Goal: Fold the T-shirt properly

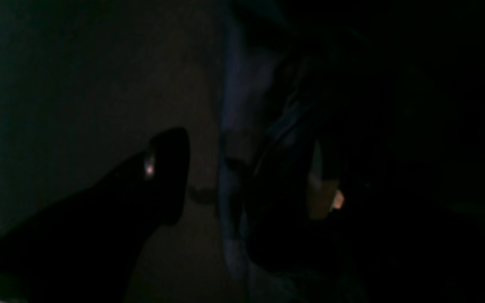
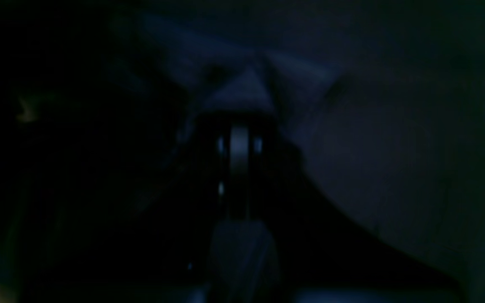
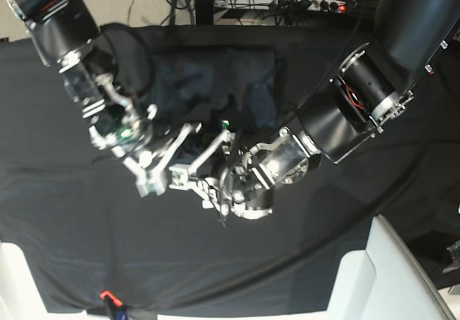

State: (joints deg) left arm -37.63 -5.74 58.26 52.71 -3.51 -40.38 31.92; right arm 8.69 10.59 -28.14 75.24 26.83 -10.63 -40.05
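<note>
T-shirt (image 3: 215,83) lay at the worktop's (image 3: 57,219) far middle, already folded into a compact rectangle, near edge bunched; final tidy judged left. Left pincer (image 3: 228,194) spread, empty; right pincer (image 2: 236,122) pressed together, pinching shirt cloth.

black table cloth (image 3: 65,212), power strip (image 3: 309,3), beige floor (image 3: 144,3)
</note>
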